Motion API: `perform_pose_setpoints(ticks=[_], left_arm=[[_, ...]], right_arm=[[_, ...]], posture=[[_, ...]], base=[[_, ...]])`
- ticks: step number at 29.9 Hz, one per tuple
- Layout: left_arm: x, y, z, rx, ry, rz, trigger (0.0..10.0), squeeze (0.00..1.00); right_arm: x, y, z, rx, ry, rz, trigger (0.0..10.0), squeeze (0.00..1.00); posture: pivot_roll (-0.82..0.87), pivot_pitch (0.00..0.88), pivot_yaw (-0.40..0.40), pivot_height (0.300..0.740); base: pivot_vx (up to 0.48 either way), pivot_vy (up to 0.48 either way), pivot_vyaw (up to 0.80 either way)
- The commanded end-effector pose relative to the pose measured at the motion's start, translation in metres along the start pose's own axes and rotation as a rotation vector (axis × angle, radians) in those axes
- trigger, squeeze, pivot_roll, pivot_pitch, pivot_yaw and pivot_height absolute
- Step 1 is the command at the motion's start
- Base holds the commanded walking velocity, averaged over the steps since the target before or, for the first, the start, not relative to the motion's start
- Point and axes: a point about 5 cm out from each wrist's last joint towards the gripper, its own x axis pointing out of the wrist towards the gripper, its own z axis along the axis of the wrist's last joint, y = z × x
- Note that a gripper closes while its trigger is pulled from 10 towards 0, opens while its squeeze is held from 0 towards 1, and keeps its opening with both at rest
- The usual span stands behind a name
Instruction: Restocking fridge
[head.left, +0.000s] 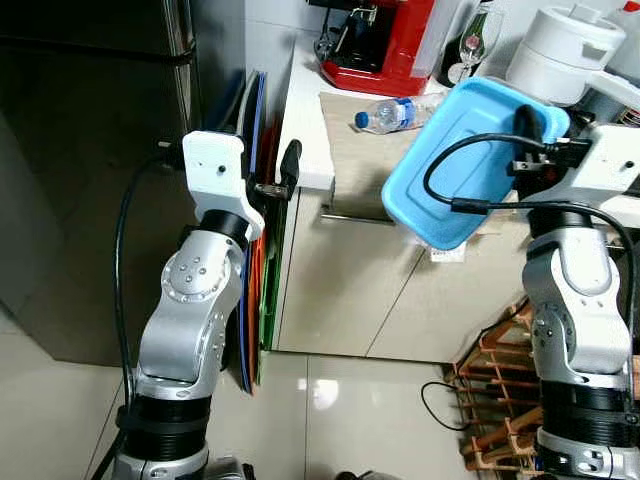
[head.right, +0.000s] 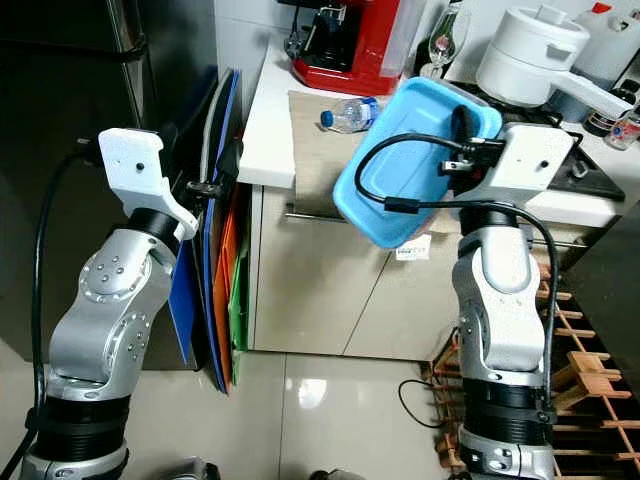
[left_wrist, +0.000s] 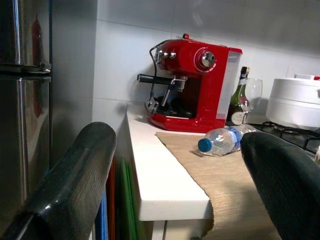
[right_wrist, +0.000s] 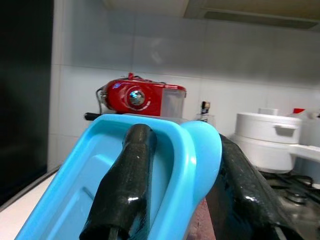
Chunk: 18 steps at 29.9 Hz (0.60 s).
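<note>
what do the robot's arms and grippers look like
Both arms are silver, jointed metal with black bands low down. Each wrist has a white boxy housing. The left gripper and right gripper each have two long glossy black fingers. Black cables loop along both arms.

Both silver arms are raised with elbows bent. The left gripper points forward at counter height, its black fingers spread apart and empty. The right gripper is clamped on the rim of a blue tray, holding it tilted.

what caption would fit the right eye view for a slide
Right gripper holds a tilted blue tray by its rim above the counter, where a water bottle lies beside a red coffee machine.
</note>
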Motion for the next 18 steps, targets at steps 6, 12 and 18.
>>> perform_pose_setpoints(ticks=[6,12,18], left_arm=[[0.003,-0.003,-0.008,0.028,0.023,0.002,10.0,0.0],[-0.008,0.004,-0.031,0.038,0.112,0.044,10.0,0.0],[-0.012,0.006,-0.036,0.051,0.128,0.057,10.0,0.0]], right_arm=[[-0.007,0.004,-0.019,-0.016,0.081,0.063,0.0,0.2],[-0.025,0.003,-0.038,-0.1,0.153,0.085,0.0,0.2],[-0.03,-0.002,-0.041,-0.135,0.154,0.069,0.0,0.2]], posture=[[-0.02,0.017,-0.092,0.74],[-0.02,0.017,-0.091,0.74],[-0.02,0.014,-0.089,0.74]], base=[[0.0,0.0,0.0],[0.0,0.0,0.0],[0.0,0.0,0.0]])
